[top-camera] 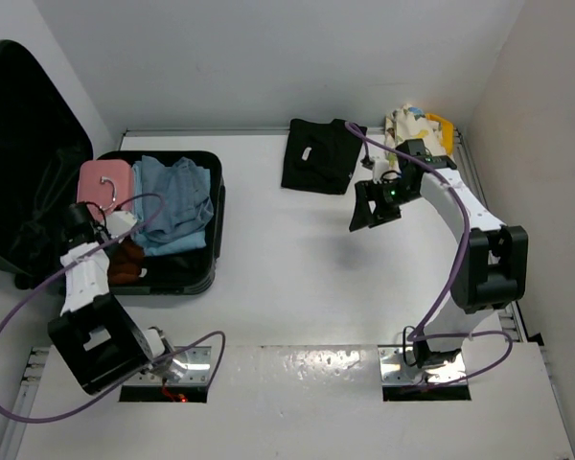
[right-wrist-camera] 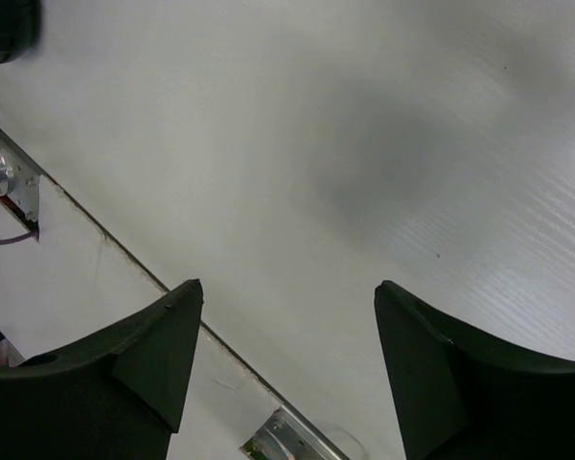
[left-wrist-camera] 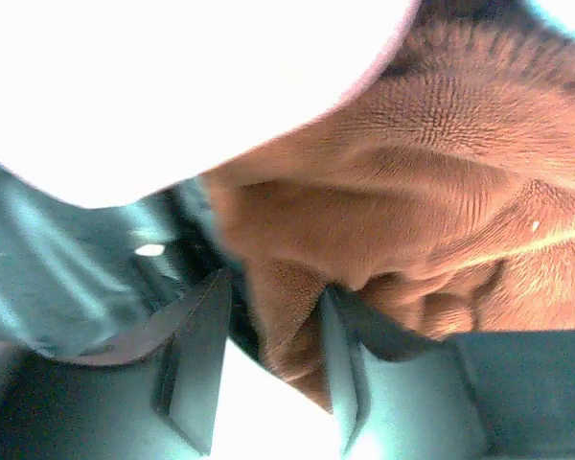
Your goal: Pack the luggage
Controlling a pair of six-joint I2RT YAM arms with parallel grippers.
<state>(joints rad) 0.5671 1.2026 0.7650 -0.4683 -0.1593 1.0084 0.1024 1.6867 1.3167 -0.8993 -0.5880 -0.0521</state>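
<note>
– Over between ten and eleven o'clock from the arm bases, what sits on the table (top-camera: 297, 268)?

– That's the luggage (top-camera: 187, 280), a black hard-shell suitcase lying open, its lid propped against the left wall. The left gripper (left-wrist-camera: 275, 287) reaches into its near end.

– Is it holding anything?

– Its jaws stand partly apart. A fold of rust-brown knit (left-wrist-camera: 441, 192) lies between them, against one finger (left-wrist-camera: 345, 355), with a dark gap showing beside the other. It looks slack rather than pinched.

– And farther into the case?

– At twelve o'clock of the knit lies a pink vanity case (top-camera: 105, 182). Just beside it, at its three o'clock, is a crumpled blue denim garment (top-camera: 177, 201).

– What about the other arm?

– The right gripper (right-wrist-camera: 287, 287) hangs above bare table at about one o'clock from the bases, jaws wide apart, nothing between them.

– And beyond it?

– A black garment (top-camera: 318, 153) lies flat at its eleven o'clock, near the far edge and well apart from the luggage. At its one o'clock, in the far right corner, is a heap of cream and yellow items (top-camera: 417, 125), too jumbled to name.
</note>
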